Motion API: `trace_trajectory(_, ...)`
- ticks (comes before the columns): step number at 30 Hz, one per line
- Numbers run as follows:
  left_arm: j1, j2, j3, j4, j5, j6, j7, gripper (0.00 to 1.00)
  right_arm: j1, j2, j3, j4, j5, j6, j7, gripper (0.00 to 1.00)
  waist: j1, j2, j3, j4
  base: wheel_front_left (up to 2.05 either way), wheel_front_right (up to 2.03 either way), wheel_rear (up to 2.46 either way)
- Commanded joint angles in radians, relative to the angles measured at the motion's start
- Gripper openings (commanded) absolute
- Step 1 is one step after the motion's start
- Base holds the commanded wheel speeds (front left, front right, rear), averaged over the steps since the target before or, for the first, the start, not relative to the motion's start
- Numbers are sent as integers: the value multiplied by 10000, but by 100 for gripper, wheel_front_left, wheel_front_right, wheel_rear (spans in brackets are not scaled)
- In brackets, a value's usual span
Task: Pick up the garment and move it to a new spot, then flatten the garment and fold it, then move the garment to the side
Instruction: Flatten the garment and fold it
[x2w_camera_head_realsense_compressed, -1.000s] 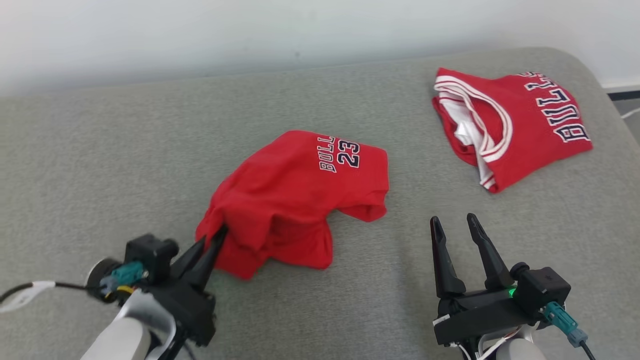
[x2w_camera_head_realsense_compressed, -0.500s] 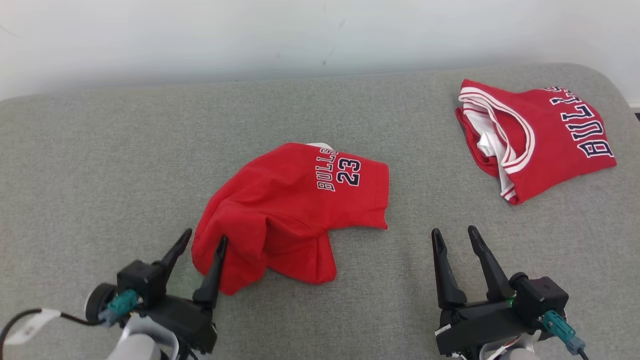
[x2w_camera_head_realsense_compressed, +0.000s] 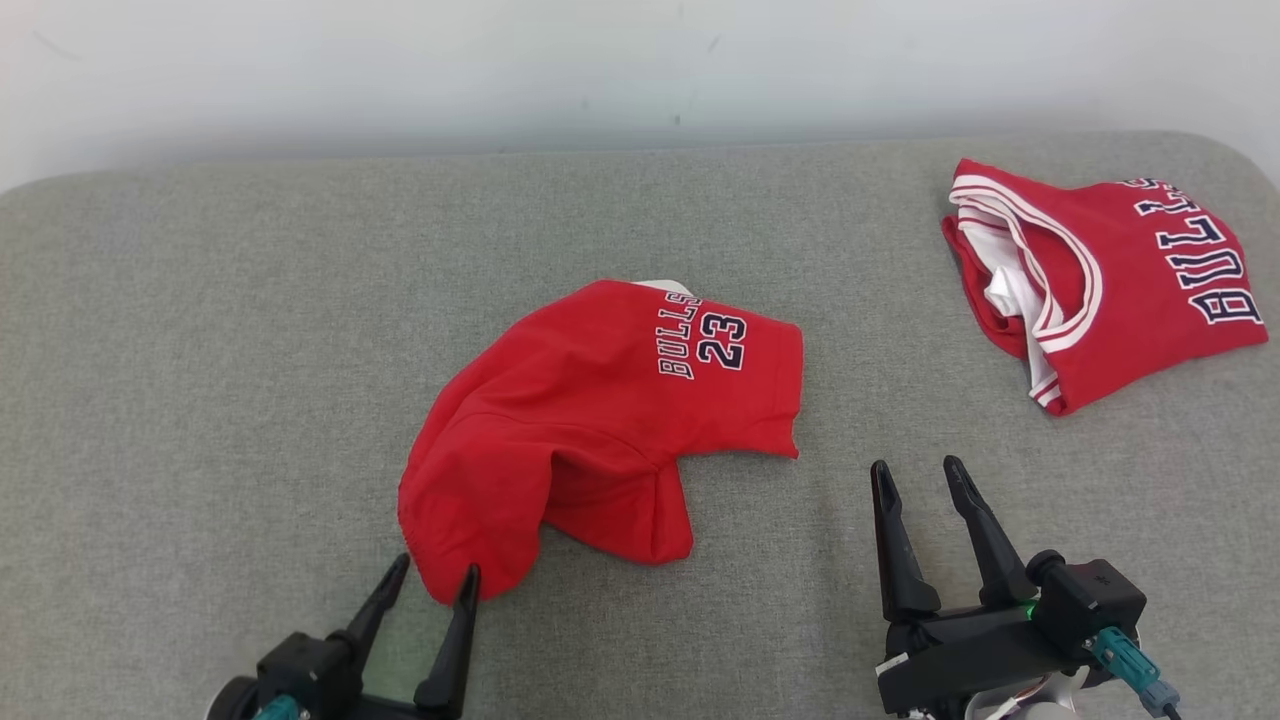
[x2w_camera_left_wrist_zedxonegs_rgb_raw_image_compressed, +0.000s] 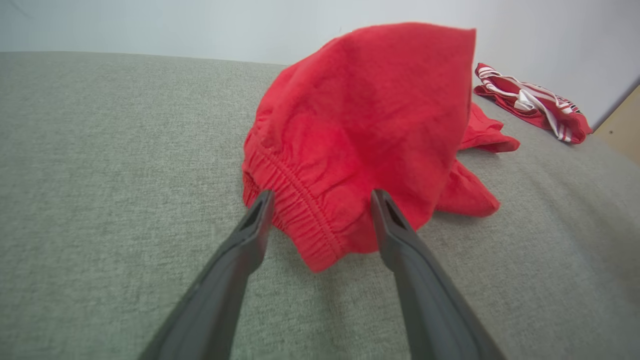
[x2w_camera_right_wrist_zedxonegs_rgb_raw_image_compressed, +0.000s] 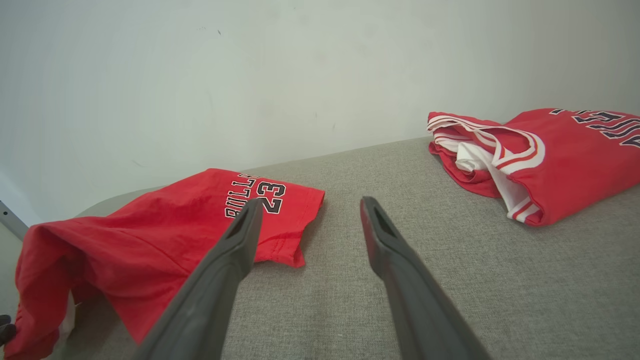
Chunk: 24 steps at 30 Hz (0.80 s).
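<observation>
Red shorts (x2w_camera_head_realsense_compressed: 580, 430), rumpled heap — "BULLS 23" print facing up

Indoor rm: grey cushion (x2w_camera_head_realsense_compressed: 200, 350), white wall (x2w_camera_head_realsense_compressed: 400, 70)

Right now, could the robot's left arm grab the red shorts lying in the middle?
Probably yes: the left gripper is open right at the waistband corner of the red shorts, with nothing in the way.

Grey fabric surface (x2w_camera_head_realsense_compressed: 200, 330), plain white wall (x2w_camera_head_realsense_compressed: 400, 70) behind
</observation>
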Motion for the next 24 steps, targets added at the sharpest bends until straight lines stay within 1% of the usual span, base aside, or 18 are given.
trace_trajectory(1, 238, -41, 47, -61, -30, -33, -56, 100, 37, -6, 5, 6, 24, 5, 2, 100, 1, 0, 44, 32, 0, 0, 0)
trace_trajectory(8, 383, -100, 248, 290, -113, -172, -58, 100, -128, -6, 136, 103, 71, 5, 2, 100, 1, 0, 112, -101, 0, 0, 0)
trace_trajectory(11, 337, -161, 304, 562, -141, -315, -57, 100, -142, -6, 143, 150, 81, 5, 2, 100, 1, 0, 96, -251, 0, 0, 0)
trace_trajectory(13, 264, -215, 232, 735, -166, -533, -57, 100, -132, -6, 149, 157, 90, 5, 2, 100, 1, 0, 82, -351, 0, 0, 0)
trace_trajectory(14, 200, -243, 234, 828, -183, -592, -57, 94, -123, -6, 151, 158, 91, 5, 2, 100, 1, 0, 77, -387, 0, 0, 0)
trace_trajectory(15, 114, -283, 254, 849, -194, -684, -59, 42, -112, -6, 149, 155, 91, 5, 2, 100, 1, 0, 77, -414, 0, 0, 0)
trace_trajectory(16, 56, -361, 290, 868, -248, -742, -59, 0, -96, -6, 133, 150, 89, 5, 2, 100, 1, 0, 73, -427, 0, 0, 0)
trace_trajectory(20, -110, -445, 381, 777, 8, -878, -59, 0, 20, -6, 65, 135, 106, 5, 2, 100, 1, 0, -21, -346, 0, 0, 0)
trace_trajectory(24, 43, -504, 512, 302, 211, -954, -49, 0, 206, -6, 84, 175, 149, 5, 2, 100, 1, 0, -248, -33, 0, 0, 0)
